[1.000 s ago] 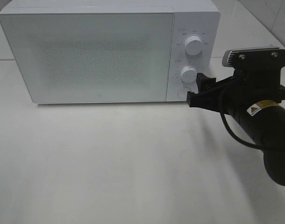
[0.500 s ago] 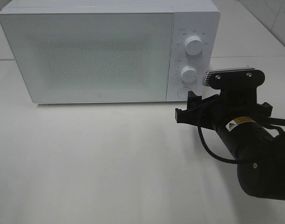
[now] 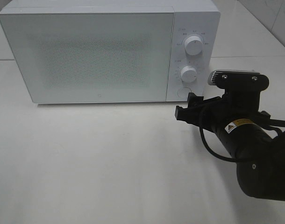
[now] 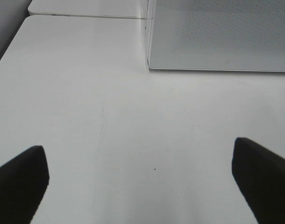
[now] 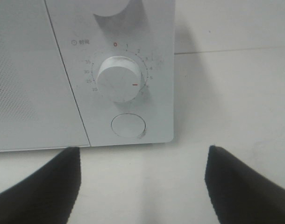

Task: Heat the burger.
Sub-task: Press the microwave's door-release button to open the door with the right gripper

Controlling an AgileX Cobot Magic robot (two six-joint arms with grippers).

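- Facing the control panel of the microwave (image 3: 86,51), the right hand (image 3: 186,106) hovers just off its lower right corner without touching it. Its fingers are spread wide with nothing between them.
- The left hand (image 4: 138,144) is likewise wide open and empty. It hangs over bare worktop (image 3: 110,163), well back from the microwave's lower left front corner, and does not show in the high view.
- The burger is not visible in any view. The door (image 3: 96,28) is shut and its dotted panel hides the cavity.
- Judgement: the burger is probably inside, so it would lie beyond and to the left of the right hand, behind the door. This cannot be confirmed.
- Which way the burger points, and its long axis, cannot be told.
- The key relation is between the right hand and the controls. In the right wrist view the round button (image 5: 128,125) sits nearly centred between the fingers, with the timer knob (image 5: 118,78) directly above it.
- The timer knob's red mark points to about 5 on the scale, well off the 0 mark at the top. Judgement: the time looks already set.
- The upper knob (image 3: 194,45) sits higher on the panel, further from the hand.
- The right arm is much the nearer to the controls, so any further panel work falls to it.
- Risk: a sideways push could slide the microwave on the smooth worktop.
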